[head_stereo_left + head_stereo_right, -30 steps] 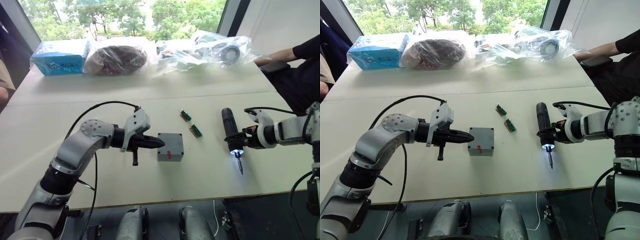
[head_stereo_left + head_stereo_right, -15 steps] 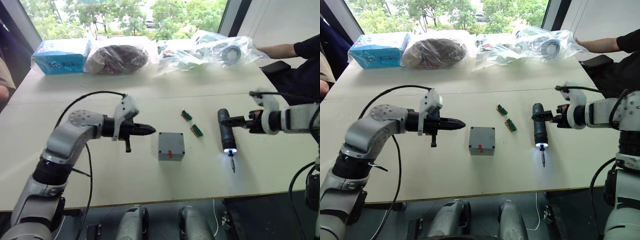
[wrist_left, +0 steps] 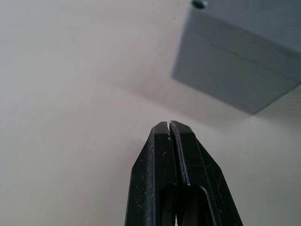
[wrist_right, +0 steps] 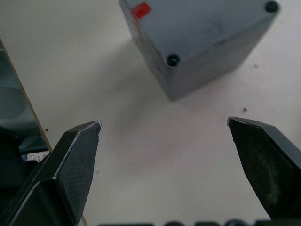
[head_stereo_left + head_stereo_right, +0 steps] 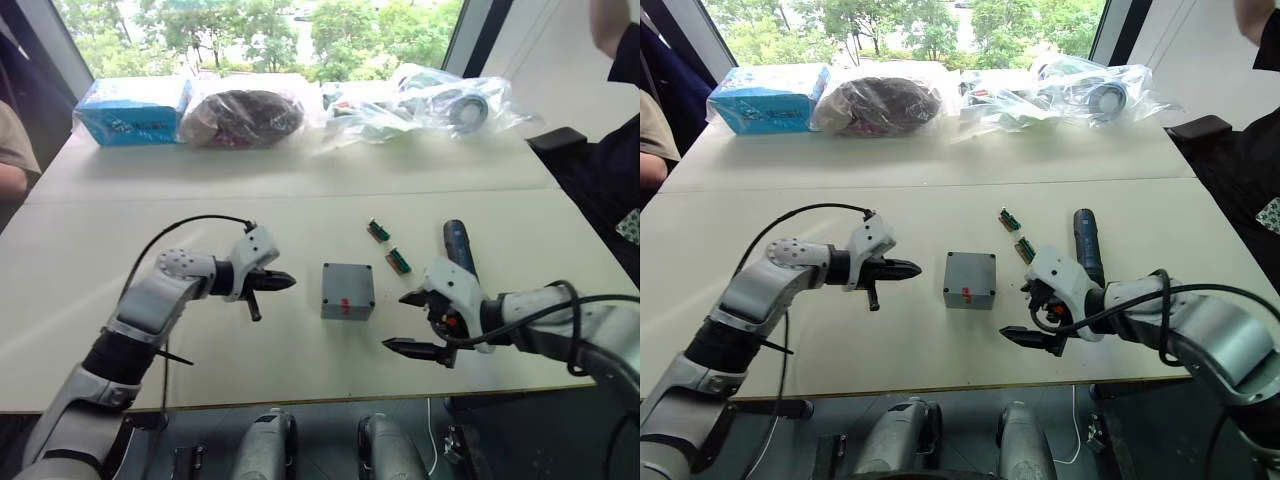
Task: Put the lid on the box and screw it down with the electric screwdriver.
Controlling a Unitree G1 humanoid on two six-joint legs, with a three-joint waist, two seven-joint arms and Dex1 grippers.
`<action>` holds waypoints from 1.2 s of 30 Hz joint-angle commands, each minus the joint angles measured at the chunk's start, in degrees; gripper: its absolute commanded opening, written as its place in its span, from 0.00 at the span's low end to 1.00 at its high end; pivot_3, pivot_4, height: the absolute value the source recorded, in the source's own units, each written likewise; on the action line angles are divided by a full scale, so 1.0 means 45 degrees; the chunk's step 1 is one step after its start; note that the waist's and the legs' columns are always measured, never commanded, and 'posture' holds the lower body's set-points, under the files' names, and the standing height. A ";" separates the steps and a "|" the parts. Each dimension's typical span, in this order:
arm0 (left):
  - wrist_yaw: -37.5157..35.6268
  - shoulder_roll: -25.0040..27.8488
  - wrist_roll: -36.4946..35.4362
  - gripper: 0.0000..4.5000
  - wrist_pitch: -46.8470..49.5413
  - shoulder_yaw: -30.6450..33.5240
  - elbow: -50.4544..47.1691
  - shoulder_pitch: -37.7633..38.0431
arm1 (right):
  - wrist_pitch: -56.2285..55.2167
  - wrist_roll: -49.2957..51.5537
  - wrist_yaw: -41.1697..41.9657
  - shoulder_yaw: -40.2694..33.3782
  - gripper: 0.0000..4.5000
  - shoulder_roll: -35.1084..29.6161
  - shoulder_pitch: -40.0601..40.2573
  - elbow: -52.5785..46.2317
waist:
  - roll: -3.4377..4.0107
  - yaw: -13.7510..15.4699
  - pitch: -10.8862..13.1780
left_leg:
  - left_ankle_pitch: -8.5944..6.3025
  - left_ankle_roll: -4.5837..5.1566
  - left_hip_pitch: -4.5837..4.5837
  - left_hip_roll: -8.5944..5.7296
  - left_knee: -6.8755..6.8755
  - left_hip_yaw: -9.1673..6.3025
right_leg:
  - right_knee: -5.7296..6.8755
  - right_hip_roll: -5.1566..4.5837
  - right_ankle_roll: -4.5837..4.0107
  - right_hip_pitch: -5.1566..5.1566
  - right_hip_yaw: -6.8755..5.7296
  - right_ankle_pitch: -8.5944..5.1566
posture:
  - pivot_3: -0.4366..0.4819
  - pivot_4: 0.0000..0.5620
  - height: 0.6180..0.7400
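The box (image 5: 970,279) sat mid-surface, lid apparently already on. The electric screwdriver (image 5: 1086,246) lay at its 3 o'clock, unheld. The right pincer (image 5: 1026,317) gaped wide at 5 o'clock; the left pincer (image 5: 908,268), pinched closed, hovered at 9. With nothing steadying the box, a nudge could slide it.

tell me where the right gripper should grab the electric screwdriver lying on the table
Probably across the dark barrel of the electric screwdriver, mid-length, coming down from above. It lies flat behind the open right gripper, so its round sides are exposed for the fingers.
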 commanded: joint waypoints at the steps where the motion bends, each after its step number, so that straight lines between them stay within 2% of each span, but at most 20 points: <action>1: -0.0033 -0.0353 0.0051 0.00 -0.0124 -0.0225 -0.0431 -0.0245 | -0.0578 -0.0916 -0.0297 0.0476 0.99 0.0778 0.0103 0.0208 | 0.0001 -0.0001 -0.0002 | 0.0001 -0.0001 0.0000 0.0000 -0.0001 -0.0001 | 0.0000 0.0001 0.0000 0.0000 0.0001 0.0001 | 0.48 0.27 1.00; 9: -0.0157 -0.1218 0.0047 0.00 -0.0147 -0.0615 -0.0317 -0.0557 | 0.0405 -0.0571 -0.0422 0.0554 0.99 0.1979 0.0263 -0.0547 | 0.0000 0.0003 -0.0002 | 0.0002 0.0000 0.0001 -0.0005 -0.0001 -0.0007 | 0.0022 0.0002 0.0040 -0.0001 -0.0003 0.0024 | 0.48 0.27 1.00; 16: 0.0188 -0.2008 0.0567 0.00 -0.0643 -0.0568 0.0969 -0.1247 | 0.1548 0.0187 -0.0809 0.0002 0.99 0.2794 0.0199 -0.1149 | 0.0000 -0.0002 -0.0002 | 0.0002 0.0001 0.0003 -0.0008 0.0001 -0.0012 | 0.0030 0.0002 0.0042 0.0003 -0.0004 0.0025 | 0.48 0.27 1.00; 21: 0.0381 -0.1319 0.1265 0.00 -0.1104 -0.0296 0.1712 -0.1296 | 0.1850 0.0746 -0.0183 -0.1650 0.99 0.1492 0.0201 -0.1650 | 0.0000 -0.0006 -0.0002 | 0.0002 0.0001 0.0006 -0.0011 0.0000 -0.0016 | 0.0051 0.0002 0.0045 -0.0002 -0.0005 0.0027 | 0.48 0.27 1.00; 25: 0.0058 -0.0746 0.1265 0.00 -0.1073 -0.0256 0.1495 -0.0891 | 0.1153 0.0094 0.0745 -0.1971 0.99 0.0086 0.0237 -0.1087 | 0.0001 0.0000 -0.0003 | 0.0002 0.0001 0.0009 -0.0008 -0.0001 -0.0016 | 0.0052 0.0002 0.0044 -0.0002 -0.0007 0.0027 | 0.48 0.27 1.00; 29: -0.0659 -0.0473 0.0585 0.00 -0.0683 -0.0137 0.0588 -0.0308 | -0.0397 -0.1710 0.1085 -0.1034 0.99 -0.0441 -0.0094 0.0317 | 0.0001 -0.0017 -0.0004 | 0.0002 0.0001 0.0009 -0.0009 0.0000 -0.0008 | 0.0050 -0.0001 0.0043 -0.0001 -0.0004 0.0026 | 0.48 0.27 1.00; 33: -0.0730 -0.0833 0.0285 0.00 -0.0156 -0.0479 -0.0262 0.0016 | -0.1954 -0.3287 0.1403 0.0442 0.99 0.0481 -0.0990 0.2155 | 0.0002 -0.0007 -0.0005 | 0.0004 -0.0001 0.0010 -0.0009 0.0005 -0.0007 | 0.0053 0.0000 0.0041 -0.0002 -0.0003 0.0025 | 0.48 0.27 1.00; 36: -0.0461 -0.1190 0.0385 0.00 0.0019 -0.0597 -0.0311 -0.0096 | -0.2318 -0.3603 0.1857 0.0871 0.99 0.0834 -0.1221 0.2442 | 0.0001 0.0014 -0.0005 | 0.0005 -0.0002 0.0007 -0.0015 0.0009 -0.0009 | 0.0055 -0.0001 0.0043 0.0001 -0.0002 0.0026 | 0.48 0.27 1.00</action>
